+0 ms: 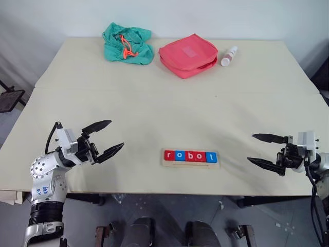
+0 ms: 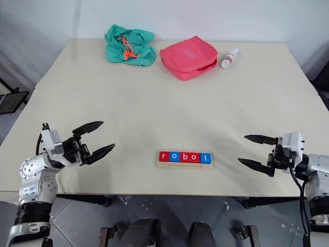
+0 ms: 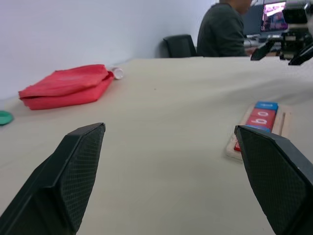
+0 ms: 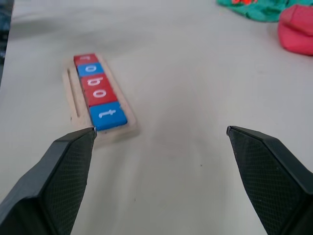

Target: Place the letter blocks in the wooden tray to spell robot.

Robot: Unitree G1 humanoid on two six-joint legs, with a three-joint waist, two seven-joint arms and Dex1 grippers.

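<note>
Left wrist view: wooden tray (image 3: 286, 128) partly hidden behind finger; person's (image 3: 222, 29) head cut off

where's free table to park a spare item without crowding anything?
Widest bare stretch: between the wooden tray at the near edge and the far-edge row of green cloth bag, red pouch and small bottle. Also bare: between tray and open left gripper, tray and open right gripper. Far edge is crowded.

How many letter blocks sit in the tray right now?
5, side by side in the tray: red r, blue o, red b, red o, blue t.
</note>
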